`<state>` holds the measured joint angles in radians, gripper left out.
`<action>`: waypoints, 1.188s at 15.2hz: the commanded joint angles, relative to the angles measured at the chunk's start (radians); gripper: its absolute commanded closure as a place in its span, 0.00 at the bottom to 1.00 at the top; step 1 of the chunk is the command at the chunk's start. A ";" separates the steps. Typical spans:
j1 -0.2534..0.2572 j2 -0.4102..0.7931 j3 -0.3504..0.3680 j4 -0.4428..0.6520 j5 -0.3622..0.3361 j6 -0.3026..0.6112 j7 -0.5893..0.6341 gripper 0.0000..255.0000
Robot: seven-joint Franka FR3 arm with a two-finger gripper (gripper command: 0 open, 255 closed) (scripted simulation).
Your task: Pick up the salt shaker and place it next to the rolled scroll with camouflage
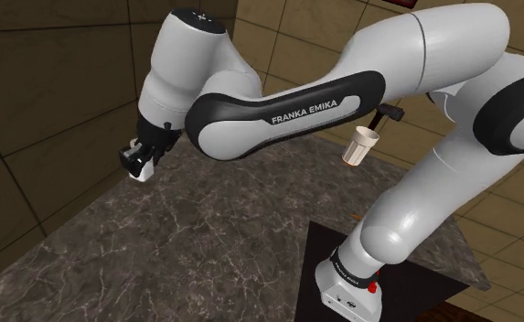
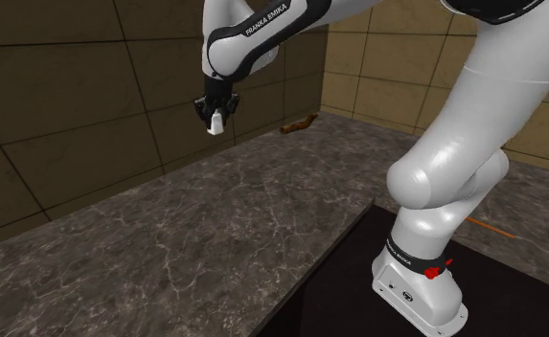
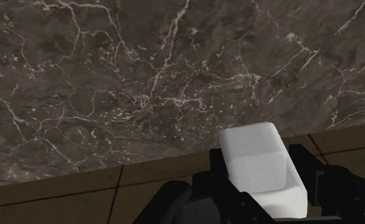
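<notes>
Gripper (image 2: 214, 111) clamped on white blocky salt shaker (image 3: 254, 159), held in the air over dark marble counter (image 2: 195, 239) (upper left of second exterior view). Brownish rolled scroll (image 2: 299, 123) lies well apart, upper middle, near the wall.

Shoulder camera: we look from close beside the stand (image 1: 415, 279), down across the dark marbled counter (image 1: 187, 247) toward the tiled wall (image 1: 49, 91). The arm (image 1: 278, 114) crowds the frame.

Second exterior camera: from a similar side but lower, we face along the counter into the wall corner.

Wrist camera: we look along the gripper (image 3: 258, 172), past the white salt shaker (image 3: 251, 153) it clasps, close onto the counter's edge.

We find counter and wall in all three views.
</notes>
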<state>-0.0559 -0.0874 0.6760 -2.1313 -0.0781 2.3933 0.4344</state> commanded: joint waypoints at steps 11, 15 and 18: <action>-0.069 -0.120 -0.225 -0.133 0.203 0.031 -0.424 1.00; -0.096 -0.122 -0.298 -0.140 0.236 0.027 -0.546 1.00; -0.120 -0.112 -0.350 -0.133 0.254 0.021 -0.633 1.00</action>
<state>-0.1674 -0.2035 0.3439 -2.2733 0.1705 2.4218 -0.1681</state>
